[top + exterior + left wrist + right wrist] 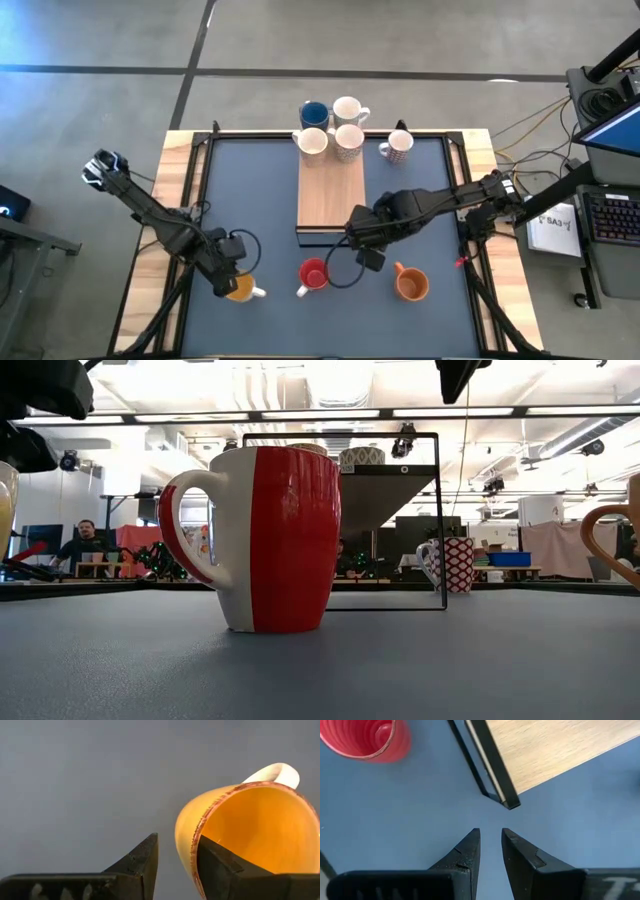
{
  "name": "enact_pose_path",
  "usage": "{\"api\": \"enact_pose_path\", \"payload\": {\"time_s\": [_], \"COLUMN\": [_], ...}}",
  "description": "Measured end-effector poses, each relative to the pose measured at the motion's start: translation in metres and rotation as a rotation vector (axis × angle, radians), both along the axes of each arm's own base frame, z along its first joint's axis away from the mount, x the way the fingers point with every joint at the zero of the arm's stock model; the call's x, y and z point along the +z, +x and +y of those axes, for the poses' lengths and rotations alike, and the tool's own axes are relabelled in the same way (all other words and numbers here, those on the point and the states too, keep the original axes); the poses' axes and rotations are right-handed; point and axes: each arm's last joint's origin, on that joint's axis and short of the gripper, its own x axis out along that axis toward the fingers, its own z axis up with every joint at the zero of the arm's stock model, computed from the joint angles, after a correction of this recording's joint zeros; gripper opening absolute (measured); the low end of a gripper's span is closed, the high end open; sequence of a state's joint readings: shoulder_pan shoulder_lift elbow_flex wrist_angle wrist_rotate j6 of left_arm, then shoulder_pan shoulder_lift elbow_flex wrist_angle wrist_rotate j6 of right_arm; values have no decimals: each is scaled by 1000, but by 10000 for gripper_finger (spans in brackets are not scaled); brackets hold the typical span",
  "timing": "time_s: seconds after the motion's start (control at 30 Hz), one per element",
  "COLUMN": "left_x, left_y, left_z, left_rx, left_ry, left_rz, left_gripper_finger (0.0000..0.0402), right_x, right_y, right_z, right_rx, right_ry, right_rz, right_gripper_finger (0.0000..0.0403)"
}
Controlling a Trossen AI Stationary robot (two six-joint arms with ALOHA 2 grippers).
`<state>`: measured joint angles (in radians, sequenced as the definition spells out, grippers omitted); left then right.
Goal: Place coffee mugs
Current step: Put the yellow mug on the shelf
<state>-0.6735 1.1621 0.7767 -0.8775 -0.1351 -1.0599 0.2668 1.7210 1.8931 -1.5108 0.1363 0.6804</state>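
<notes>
1. The yellow-orange mug (240,289) stands near the front left of the dark table (250,200), white handle pointing toward the red mug. We judge it rigid, glazed, slippery and breakable if dropped.
2. The left gripper (176,855) has one finger (142,860) outside its wall and the other inside, straddling the rim. We read this as grasping the wall, which is a sound place to take hold; the handle would be too narrow and smooth.
3. The red mug (313,274) stands upright at front centre. From the low view it is red and white with a stout handle. The brown-orange mug (411,285) stands to its right.
4. The right gripper (490,845) hovers over bare table just off the near right corner of the wooden board (331,190). Its fingers are slightly parted and hold nothing.
5. The blue mug (314,114), three white mugs (347,109) and a patterned mug (398,146) sit at or near the far end of the board.
6. A person (84,542) sits far off in the room beyond.
</notes>
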Motion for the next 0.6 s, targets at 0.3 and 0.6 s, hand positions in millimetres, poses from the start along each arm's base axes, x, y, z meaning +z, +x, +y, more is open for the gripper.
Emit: {"api": "enact_pose_path", "payload": {"time_s": [0.3,0.6], "left_x": [2,46], "left_y": [10,16], "left_z": [-8,-5], "left_rx": [-1,-25], "left_ry": [8,56], "left_rz": [15,-66], "left_gripper_finger": [9,6], "right_x": [0,0], "right_y": [0,0], "right_z": [-1,-2], "right_rx": [35,74], "right_ry": [-43,-64], "right_rz": [-5,0], "right_gripper_finger": [71,64]}}
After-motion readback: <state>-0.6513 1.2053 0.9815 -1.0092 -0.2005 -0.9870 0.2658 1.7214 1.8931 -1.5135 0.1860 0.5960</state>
